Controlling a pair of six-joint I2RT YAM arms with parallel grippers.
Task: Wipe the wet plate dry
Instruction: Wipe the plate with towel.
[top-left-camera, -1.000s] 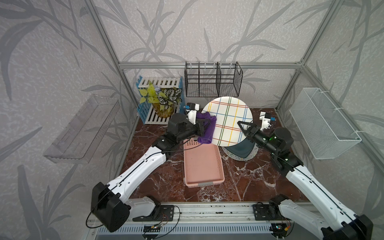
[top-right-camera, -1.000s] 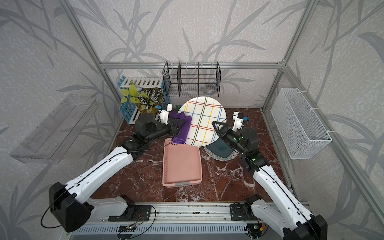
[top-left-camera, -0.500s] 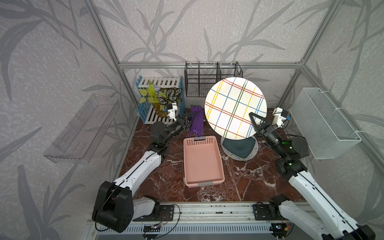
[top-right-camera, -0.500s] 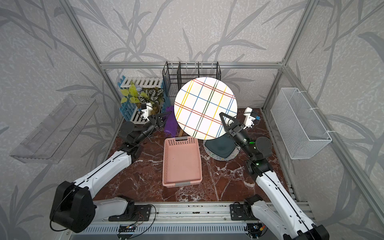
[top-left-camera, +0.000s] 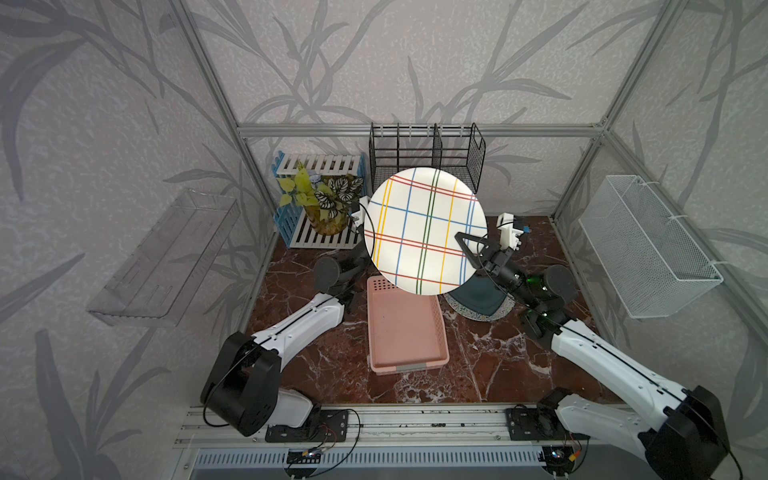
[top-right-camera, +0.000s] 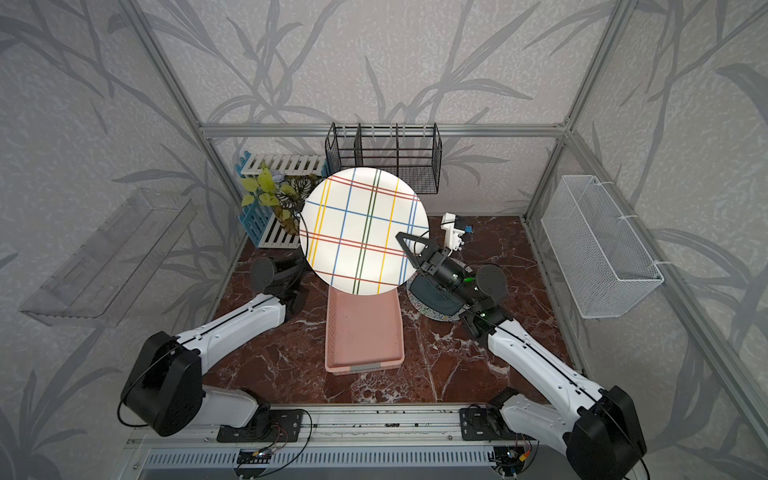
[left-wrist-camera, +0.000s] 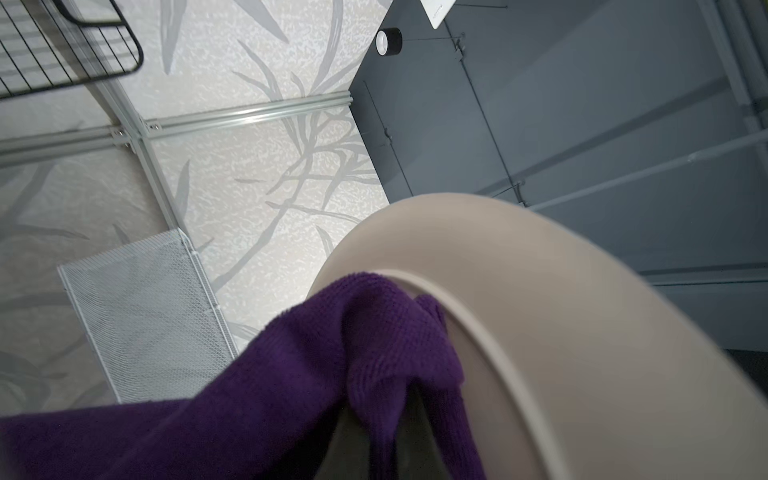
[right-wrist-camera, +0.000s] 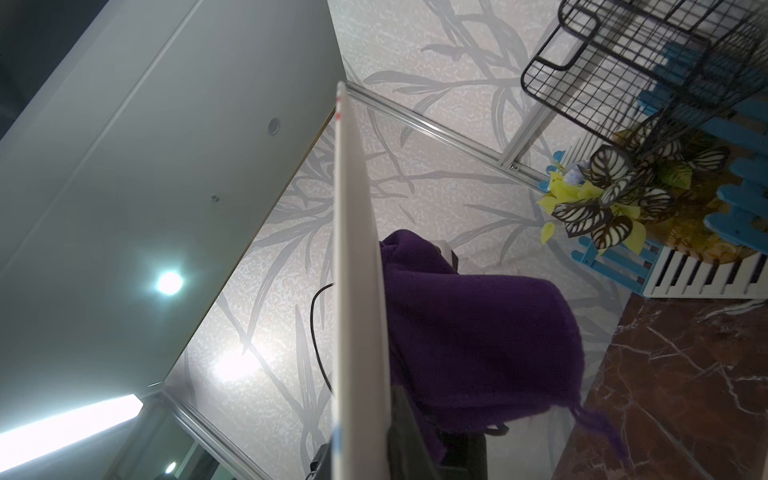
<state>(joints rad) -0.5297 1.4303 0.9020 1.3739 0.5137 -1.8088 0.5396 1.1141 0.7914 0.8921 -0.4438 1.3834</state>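
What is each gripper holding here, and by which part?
The right gripper grips the plaid plate by its rim. The left gripper pinches a bunched fold of the purple cloth behind the plate.

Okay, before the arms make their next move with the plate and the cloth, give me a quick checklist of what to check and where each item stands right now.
1. The right tool is shut on the rim of the striped plate: ok.
2. The left tool is shut on the purple cloth: ok.
3. Cloth against the plate's plain back: ok, both wrist views show it there.
4. Plate lifted off the table, above the pink tray: ok.
5. Striped face dry: cannot tell, no drops can be made out.
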